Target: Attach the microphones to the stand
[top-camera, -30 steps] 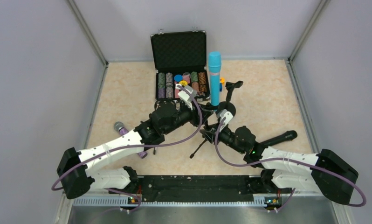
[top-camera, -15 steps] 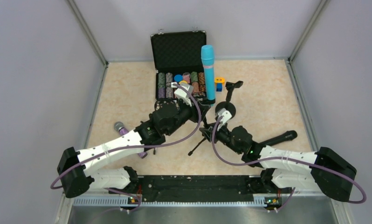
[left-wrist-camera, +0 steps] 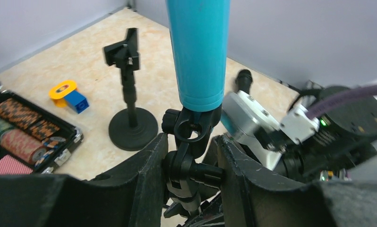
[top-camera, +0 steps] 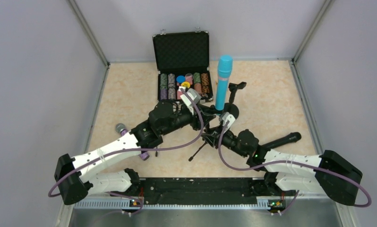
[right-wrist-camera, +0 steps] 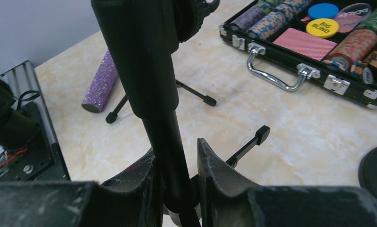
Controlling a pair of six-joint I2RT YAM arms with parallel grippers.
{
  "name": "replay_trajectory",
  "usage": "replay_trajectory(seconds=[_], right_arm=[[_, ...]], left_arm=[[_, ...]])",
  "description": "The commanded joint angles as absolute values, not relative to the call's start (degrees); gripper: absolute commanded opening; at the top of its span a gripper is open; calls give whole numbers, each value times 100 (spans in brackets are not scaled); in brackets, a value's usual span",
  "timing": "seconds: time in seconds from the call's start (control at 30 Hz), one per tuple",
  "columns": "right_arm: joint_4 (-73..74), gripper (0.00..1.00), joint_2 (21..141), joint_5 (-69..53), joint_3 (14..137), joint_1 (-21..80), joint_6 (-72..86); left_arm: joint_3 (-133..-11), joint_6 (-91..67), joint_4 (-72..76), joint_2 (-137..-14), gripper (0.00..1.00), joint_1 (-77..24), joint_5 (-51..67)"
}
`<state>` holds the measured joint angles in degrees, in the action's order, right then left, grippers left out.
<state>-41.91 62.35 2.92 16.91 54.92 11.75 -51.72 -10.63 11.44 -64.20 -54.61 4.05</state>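
Two grippers hold one tripod stand (right-wrist-camera: 151,71) between them. The left gripper (left-wrist-camera: 189,156) is clamped on the stand's black swivel joint, one finger on each side of it. Straight above this gripper the cyan microphone (left-wrist-camera: 199,52) sits in the stand's clip, standing nearly upright with its head at the top. The right gripper (right-wrist-camera: 175,161) is closed tight around the thin lower pole of the same stand, below the thicker sleeve, with the tripod legs spread in the air just beyond its fingers.

Ahead and to the left of the right gripper, the glittery purple microphone (right-wrist-camera: 100,81) lies flat on the tabletop, near one foot of another tripod. The black microphone (top-camera: 281,140) lies flat well behind the right gripper, beside that arm's forearm.

Beyond the left gripper a second stand (left-wrist-camera: 131,123) with a round base stands upright, its clip holding nothing. Further left of it sit a small orange and blue block (left-wrist-camera: 69,94) and an open case (top-camera: 181,49) of poker chips.
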Motion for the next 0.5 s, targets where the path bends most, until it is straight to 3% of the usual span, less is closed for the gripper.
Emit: replay_trajectory(seconds=[0.0, 0.33, 0.47], right_arm=[[-4012, 0, 6103, -26, 1336, 5210, 1600], [-4273, 0, 5948, -1438, 1137, 4958, 1303], [-4220, 0, 5959, -1450, 1138, 4953, 1316]], left_arm=[[-5675, -354, 1694, -5867, 0, -5440, 2209], [-5627, -135, 1259, -5438, 0, -5389, 3954], [-5572, -137, 1238, -5304, 0, -5370, 3672]])
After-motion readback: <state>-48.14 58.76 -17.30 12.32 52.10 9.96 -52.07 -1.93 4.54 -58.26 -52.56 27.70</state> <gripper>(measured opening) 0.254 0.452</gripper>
